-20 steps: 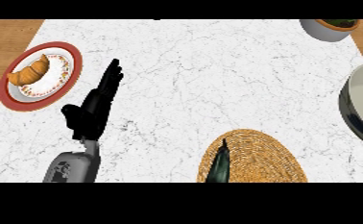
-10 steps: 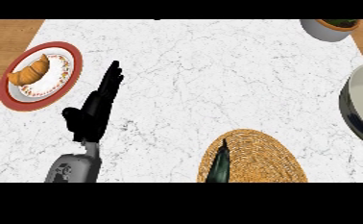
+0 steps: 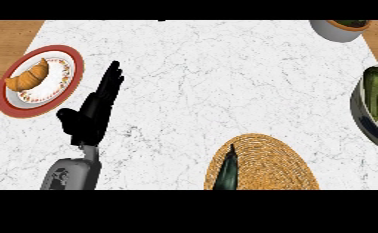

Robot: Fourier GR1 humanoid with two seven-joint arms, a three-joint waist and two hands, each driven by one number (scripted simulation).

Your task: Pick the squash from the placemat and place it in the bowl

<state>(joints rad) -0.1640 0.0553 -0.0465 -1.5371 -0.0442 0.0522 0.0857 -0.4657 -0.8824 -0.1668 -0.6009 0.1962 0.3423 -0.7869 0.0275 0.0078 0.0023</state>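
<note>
A dark green, tapering squash (image 3: 225,173) lies on the left part of the round woven placemat (image 3: 269,164), its thin tip pointing up the counter and its thick end cut off by the view's lower edge. The grey bowl (image 3: 363,112) is half out of view at the right edge. A strip of lighter green (image 3: 371,84) shows inside it, and I cannot tell what that is. My left hand (image 3: 92,112) rests open at the left, fingers straight and pointing up, far from the squash. No right hand shows.
A red-rimmed plate (image 3: 52,57) with a croissant (image 3: 29,76) sits at the far left, close to my left hand. A small grey pot (image 3: 336,29) stands at the top right corner. White marble counter lies between the placemat and the bowl.
</note>
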